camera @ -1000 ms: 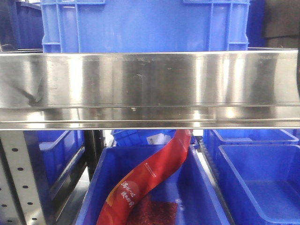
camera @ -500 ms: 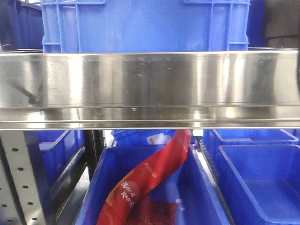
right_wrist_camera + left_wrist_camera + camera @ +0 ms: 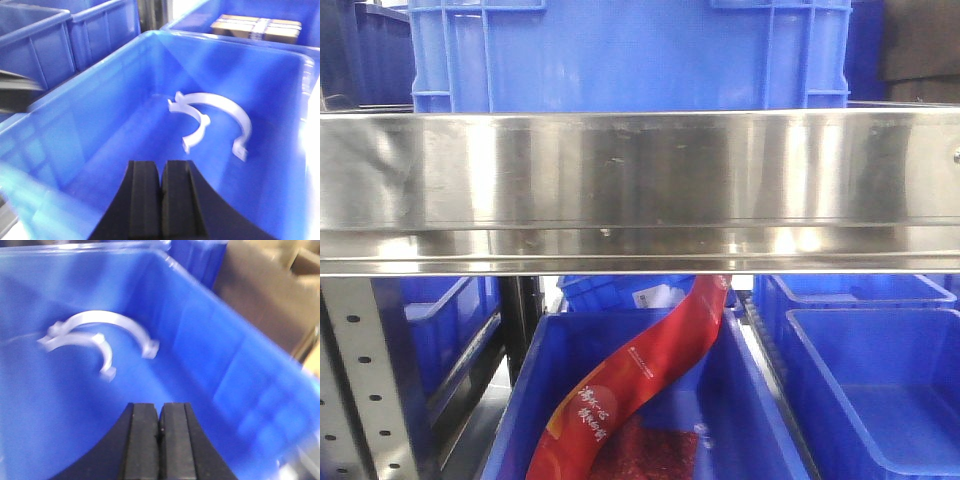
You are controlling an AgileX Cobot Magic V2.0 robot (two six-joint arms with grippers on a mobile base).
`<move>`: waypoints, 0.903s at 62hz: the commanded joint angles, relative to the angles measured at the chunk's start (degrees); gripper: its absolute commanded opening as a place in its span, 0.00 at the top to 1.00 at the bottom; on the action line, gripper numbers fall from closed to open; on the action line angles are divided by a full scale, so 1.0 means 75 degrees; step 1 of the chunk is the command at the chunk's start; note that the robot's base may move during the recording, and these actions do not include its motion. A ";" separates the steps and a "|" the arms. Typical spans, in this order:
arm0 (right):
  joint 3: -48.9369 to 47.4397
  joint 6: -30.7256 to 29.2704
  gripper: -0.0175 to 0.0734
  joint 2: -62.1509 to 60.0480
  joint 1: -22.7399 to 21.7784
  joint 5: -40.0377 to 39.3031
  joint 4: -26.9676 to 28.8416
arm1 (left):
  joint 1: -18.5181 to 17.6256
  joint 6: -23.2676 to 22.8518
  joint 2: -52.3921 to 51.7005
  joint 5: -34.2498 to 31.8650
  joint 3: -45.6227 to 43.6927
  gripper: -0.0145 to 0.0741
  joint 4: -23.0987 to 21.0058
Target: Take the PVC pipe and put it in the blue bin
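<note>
The PVC pipe [image 3: 106, 352], a small whitish curved piece with a flat tab end, lies on the floor of a blue bin [image 3: 210, 355]. It also shows in the right wrist view [image 3: 204, 125], inside the same bin [image 3: 100, 125]. My left gripper [image 3: 160, 407] is shut and empty, above the bin floor and well short of the pipe. My right gripper [image 3: 161, 165] is shut and empty, also apart from the pipe. Neither gripper nor the pipe shows in the front view.
A longer thin white arc strip [image 3: 110, 317] lies against the pipe, as the right wrist view [image 3: 235, 111] also shows. The front view shows a steel shelf rail [image 3: 640, 190], a blue crate [image 3: 630, 55] above it, and a red bag [image 3: 640, 385] in a lower bin. Cardboard boxes [image 3: 256, 27] sit in a neighbouring bin.
The reflections on the steel rail have shifted slightly in the front view. A dark part at the right edge there has moved out of view.
</note>
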 commanded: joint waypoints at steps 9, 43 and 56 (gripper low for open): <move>-0.0020 -0.0080 0.99 -0.0590 -0.0017 0.0092 -0.0143 | 0.0050 0.0055 -0.1582 -0.1209 0.1959 0.96 0.0059; 0.5519 0.0707 0.99 -0.3523 -0.0776 -0.2841 -0.0462 | 0.0050 0.0055 -0.5704 -0.4956 0.7985 0.96 0.0249; 0.7066 0.1018 0.99 -0.5102 -0.2189 -0.3424 -0.0461 | 0.0227 0.0055 -0.6973 -0.5900 0.9534 0.96 0.0182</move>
